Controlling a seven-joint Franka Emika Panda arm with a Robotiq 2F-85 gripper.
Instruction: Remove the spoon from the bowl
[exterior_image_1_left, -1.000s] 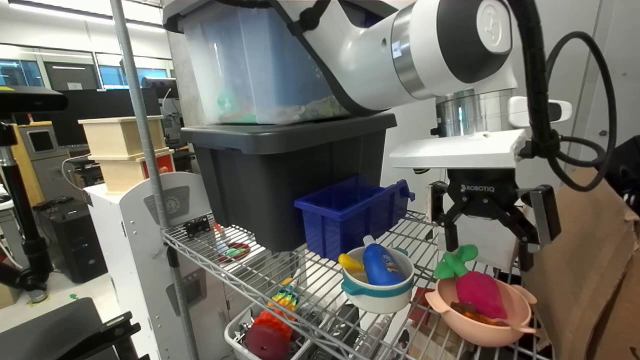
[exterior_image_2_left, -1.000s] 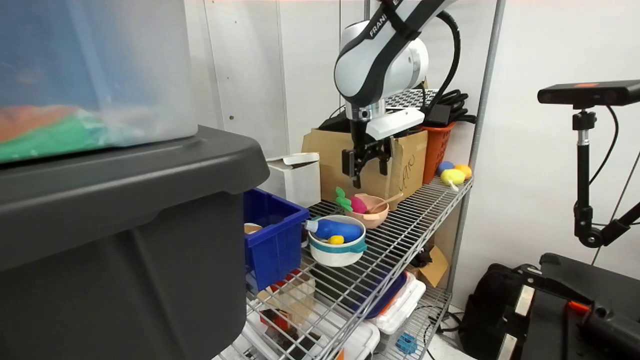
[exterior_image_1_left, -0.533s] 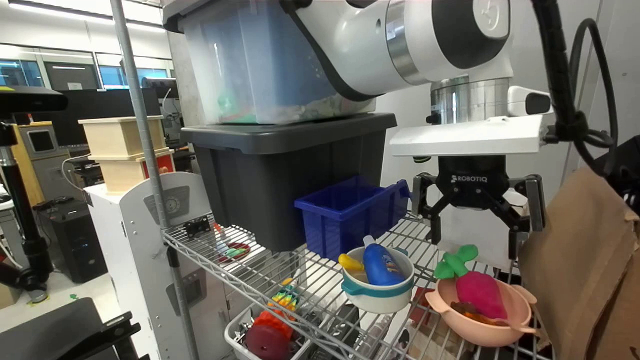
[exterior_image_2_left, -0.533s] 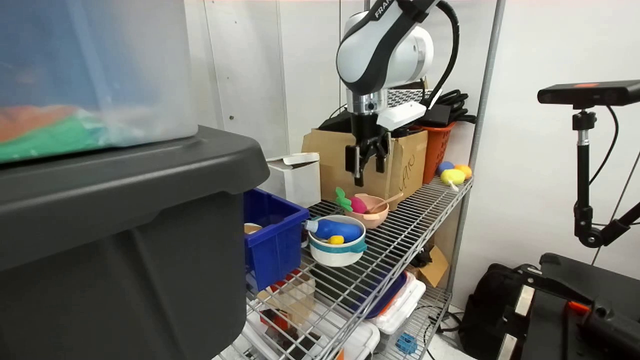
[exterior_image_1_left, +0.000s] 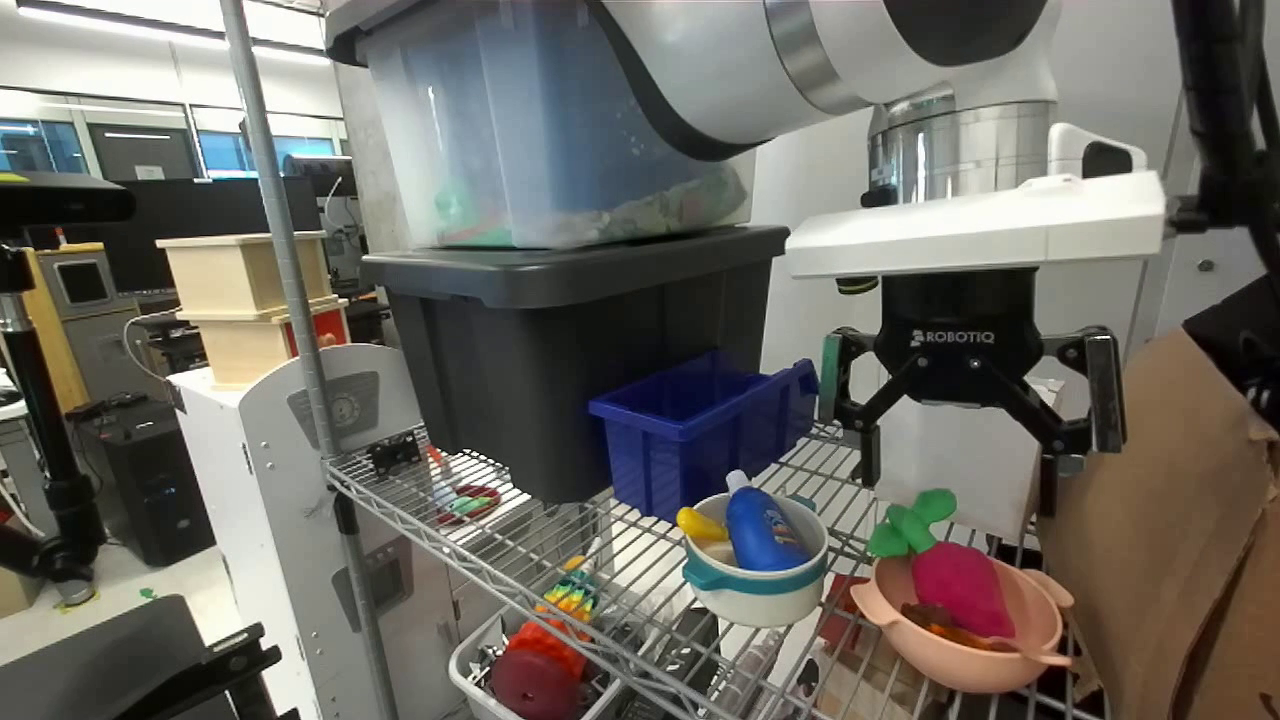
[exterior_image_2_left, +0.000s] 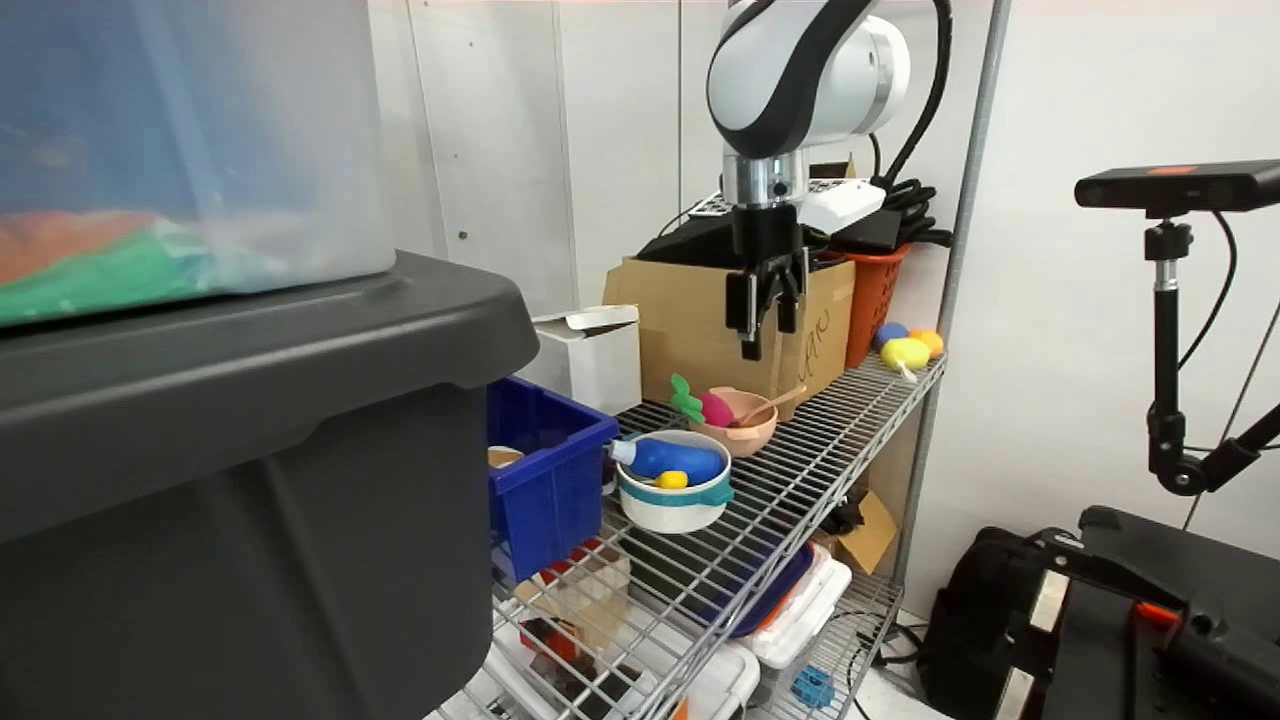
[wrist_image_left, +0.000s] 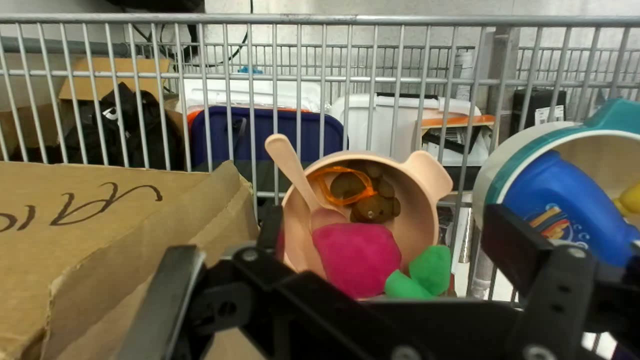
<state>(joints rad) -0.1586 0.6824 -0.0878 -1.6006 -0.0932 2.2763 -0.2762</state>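
The claw (exterior_image_1_left: 958, 482) had just drifted over toward the spoon (wrist_image_left: 290, 166), jaws spread and empty; the spoon still leaned in the bowl (wrist_image_left: 419, 220), so lining up seemed under way.

Peach spoon (wrist_image_left: 300, 181) aslant in the round peach bowl (wrist_image_left: 419, 212), handle past its rim

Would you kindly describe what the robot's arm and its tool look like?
The arm is smooth and white, with a curved black band, a silver ring and a shiny metal cylinder. A thick black cable runs beside it. Below a flat white cover is the tool: black, with two jointed fingers and pale ROBOTIQ lettering.
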